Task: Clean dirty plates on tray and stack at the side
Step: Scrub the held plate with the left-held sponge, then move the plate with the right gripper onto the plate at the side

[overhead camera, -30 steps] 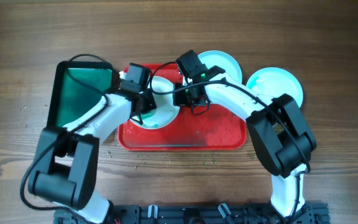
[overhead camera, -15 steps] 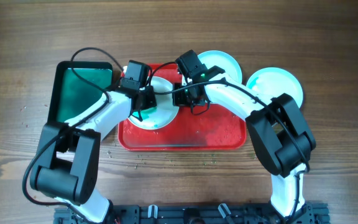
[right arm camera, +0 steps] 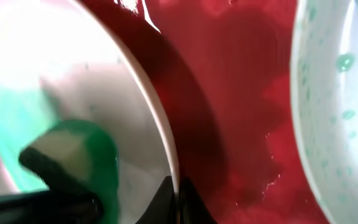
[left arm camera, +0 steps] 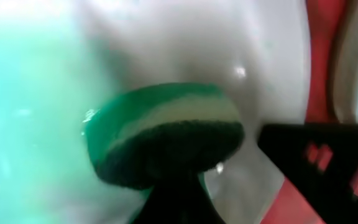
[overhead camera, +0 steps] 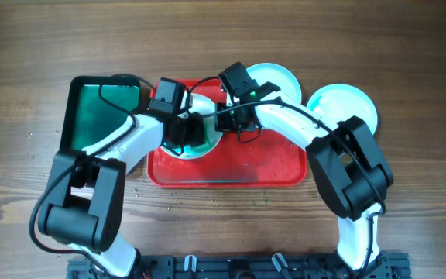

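A white plate (overhead camera: 207, 138) with teal-green smears lies on the left part of the red tray (overhead camera: 246, 172). My left gripper (overhead camera: 186, 132) is shut on a green-and-white sponge (left arm camera: 163, 134) and presses it on this plate (left arm camera: 185, 50). My right gripper (overhead camera: 235, 120) is shut on the plate's right rim (right arm camera: 166, 143), its fingertips (right arm camera: 174, 198) on either side of the edge. The sponge (right arm camera: 73, 155) also shows in the right wrist view. A second plate (overhead camera: 276, 77) sits at the tray's back edge. A third plate (overhead camera: 345, 107) lies on the table to the right of the tray.
A dark green tray (overhead camera: 99, 116) stands left of the red tray, under the left arm. The red tray floor (right arm camera: 229, 93) is wet. The spotted second plate (right arm camera: 340, 93) lies close to the right of the held one. Wooden table all around.
My left gripper has slid the sponge to the right and toward the front across the plate. The right gripper has kept still on the rim.
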`<state>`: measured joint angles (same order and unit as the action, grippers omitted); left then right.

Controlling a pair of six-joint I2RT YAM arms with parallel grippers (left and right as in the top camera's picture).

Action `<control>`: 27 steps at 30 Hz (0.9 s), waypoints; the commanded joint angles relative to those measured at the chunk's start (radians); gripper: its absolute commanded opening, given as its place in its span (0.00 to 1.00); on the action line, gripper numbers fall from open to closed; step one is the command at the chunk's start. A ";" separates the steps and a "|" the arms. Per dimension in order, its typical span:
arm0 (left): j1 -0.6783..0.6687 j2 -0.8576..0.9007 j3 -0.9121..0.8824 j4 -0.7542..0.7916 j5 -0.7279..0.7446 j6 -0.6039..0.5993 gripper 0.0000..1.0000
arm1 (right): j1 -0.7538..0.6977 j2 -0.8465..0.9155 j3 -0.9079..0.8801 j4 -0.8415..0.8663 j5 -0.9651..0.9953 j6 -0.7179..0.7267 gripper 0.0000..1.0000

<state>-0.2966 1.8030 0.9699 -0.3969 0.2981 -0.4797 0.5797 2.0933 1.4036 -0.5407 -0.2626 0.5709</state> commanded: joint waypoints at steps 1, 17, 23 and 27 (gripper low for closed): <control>0.013 0.030 -0.017 -0.027 -0.618 -0.348 0.04 | 0.002 0.022 0.011 -0.009 -0.009 -0.022 0.04; 0.011 0.030 -0.017 0.122 -0.246 -0.006 0.04 | 0.002 0.022 0.011 -0.006 -0.009 -0.022 0.04; 0.014 0.004 0.000 0.049 -0.708 -0.123 0.04 | 0.002 0.022 0.011 -0.002 -0.010 -0.029 0.04; 0.009 -0.179 0.050 -0.124 -0.583 -0.142 0.04 | 0.002 0.022 0.011 0.008 -0.031 -0.049 0.04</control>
<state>-0.2993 1.7641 0.9817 -0.4484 -0.2878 -0.5907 0.5789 2.0937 1.4036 -0.5316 -0.2718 0.5617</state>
